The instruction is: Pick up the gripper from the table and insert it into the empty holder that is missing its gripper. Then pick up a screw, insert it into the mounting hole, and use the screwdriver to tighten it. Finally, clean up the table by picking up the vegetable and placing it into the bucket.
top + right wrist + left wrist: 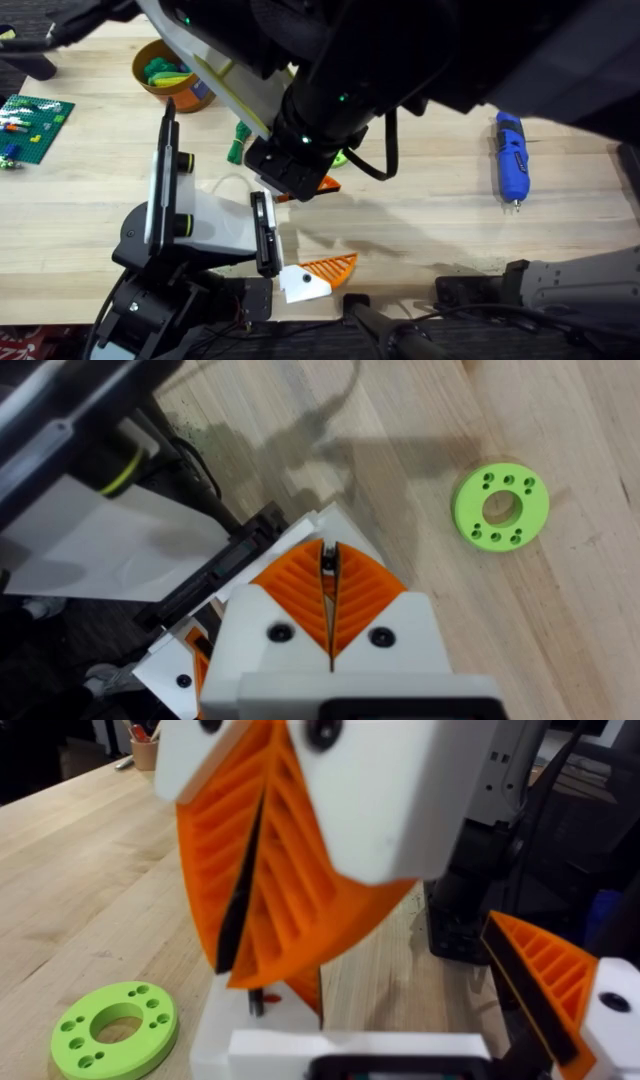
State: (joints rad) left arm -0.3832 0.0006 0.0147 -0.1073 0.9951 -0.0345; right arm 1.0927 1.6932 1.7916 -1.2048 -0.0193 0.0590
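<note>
The right end effector [328,555] is clenched, its orange pads pinching a thin dark screw [255,1002] that points down. The gripper [322,186] sits directly beneath those pads, its white base just under the screw's tip. Its look-alike twin [330,268] stands well apart from it. The left end effector [346,222] is spread wide and holds nothing. A green ring [500,505] lies on the tabletop [420,220] near the right end effector. The screwdriver [511,155], vegetable [238,143] and bucket [142,80] lie farther away.
</note>
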